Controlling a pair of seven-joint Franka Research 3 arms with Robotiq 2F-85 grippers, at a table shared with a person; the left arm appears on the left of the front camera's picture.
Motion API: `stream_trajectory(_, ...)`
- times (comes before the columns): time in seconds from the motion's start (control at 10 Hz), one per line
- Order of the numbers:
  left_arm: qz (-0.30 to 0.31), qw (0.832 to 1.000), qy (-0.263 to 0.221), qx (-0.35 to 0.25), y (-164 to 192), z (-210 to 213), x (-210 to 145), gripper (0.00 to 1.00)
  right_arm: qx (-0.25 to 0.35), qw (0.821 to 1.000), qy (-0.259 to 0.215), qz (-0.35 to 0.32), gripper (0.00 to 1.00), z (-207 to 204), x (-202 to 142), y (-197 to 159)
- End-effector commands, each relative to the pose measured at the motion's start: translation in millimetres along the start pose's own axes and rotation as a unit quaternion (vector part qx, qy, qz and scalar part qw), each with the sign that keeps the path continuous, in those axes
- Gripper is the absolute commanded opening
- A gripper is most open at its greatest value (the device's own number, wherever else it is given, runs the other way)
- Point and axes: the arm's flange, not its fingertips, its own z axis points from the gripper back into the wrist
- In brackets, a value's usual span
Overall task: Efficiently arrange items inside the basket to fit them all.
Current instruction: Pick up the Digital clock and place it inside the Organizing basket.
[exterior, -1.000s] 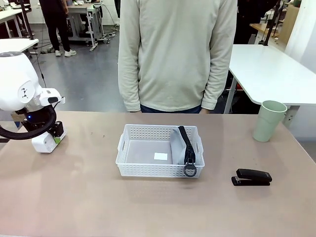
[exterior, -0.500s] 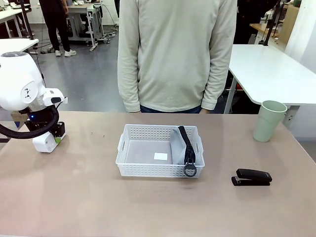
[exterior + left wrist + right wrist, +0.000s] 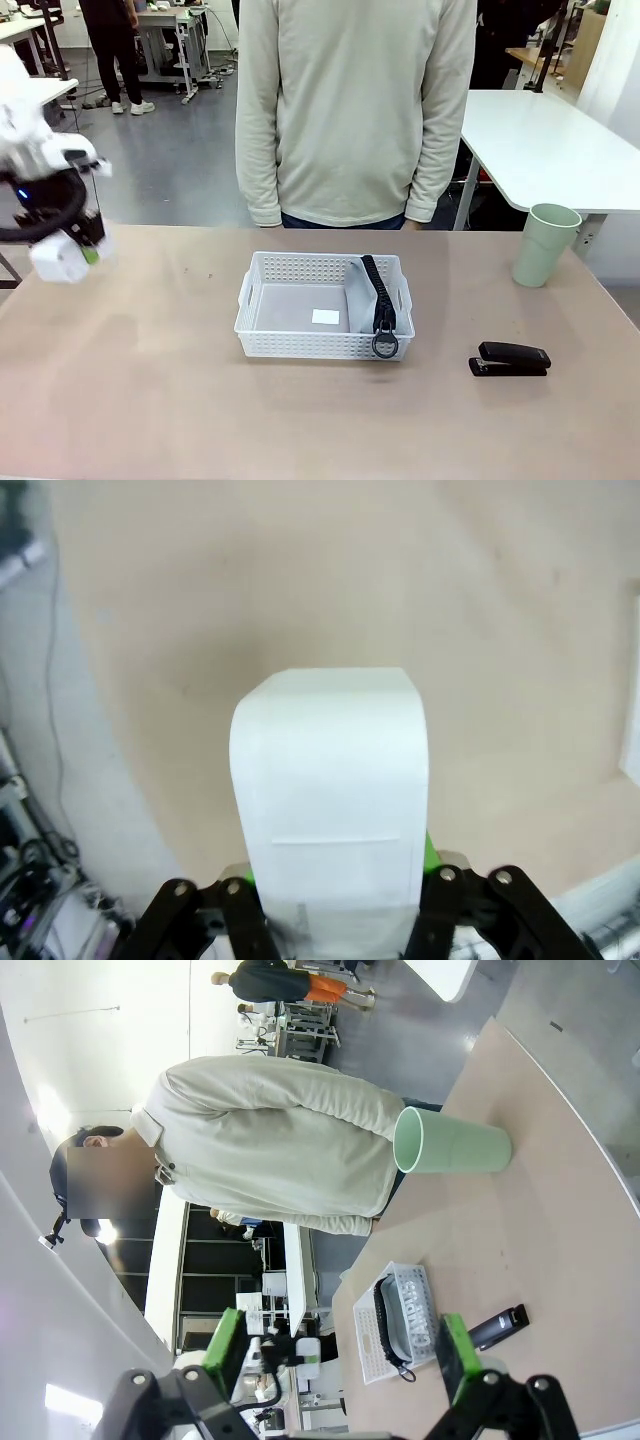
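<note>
My left gripper [image 3: 76,250] is shut on the white boxy block [image 3: 55,264] and holds it above the table's far left edge. In the left wrist view the block [image 3: 330,780] fills the gap between the green pads [image 3: 430,855] of the gripper [image 3: 335,875]. The white lattice basket [image 3: 300,345] sits mid-table, and the grey pouch [image 3: 362,300] stands on edge along its right wall, zipper ring at the front. The pale green cup [image 3: 545,245] stands upright at the far right. The black stapler [image 3: 510,358] lies right of the basket. My right gripper [image 3: 340,1355] is open and empty, high above cup [image 3: 450,1140], basket [image 3: 412,1322] and stapler [image 3: 497,1327].
A person in a pale sweatshirt [image 3: 355,110] stands at the far edge behind the basket, hands hidden. A small white label [image 3: 325,316] lies on the basket floor. Bare tabletop [image 3: 150,380] stretches between the left arm and the basket.
The left arm has lifted the white block off the table and carried it up and to the left. Basket, pouch, cup and stapler have not moved.
</note>
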Motion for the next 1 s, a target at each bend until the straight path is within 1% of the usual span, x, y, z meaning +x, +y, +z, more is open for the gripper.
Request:
stream_trajectory(0.0,0.014,0.998,-0.063,-0.022,10.5,59.1,-43.1,0.00,0.011,1.000,-0.002,0.008,1.00,1.0,2.3,3.2)
stream_trajectory(0.1,-0.011,0.995,-0.096,-0.028,9.3,66.6,-77.7,0.00,0.011,1.000,-0.002,0.008,1.00,1.0,2.3,3.2)
stream_trajectory(0.2,-0.022,0.990,-0.134,-0.042,14.1,70.7,-107.4,0.00,0.011,1.000,-0.002,0.008,1.00,1.0,2.3,3.2)
stream_trajectory(0.3,0.028,0.984,-0.163,-0.069,31.0,72.7,-119.8,0.03,0.011,1.000,-0.002,0.008,1.00,1.0,2.3,3.2)
stream_trajectory(0.4,0.007,0.996,-0.091,-0.024,14.5,92.3,-76.2,0.03,0.011,1.000,-0.002,0.008,1.00,1.0,2.3,3.2)
stream_trajectory(0.8,0.007,0.996,-0.091,-0.024,14.5,92.3,-76.2,0.03,0.011,1.000,-0.002,0.008,1.00,1.0,2.3,3.2)
stream_trajectory(0.9,0.003,0.994,-0.101,-0.034,12.2,83.5,-79.1,0.52,0.011,1.000,-0.002,0.008,1.00,1.0,2.3,3.2)
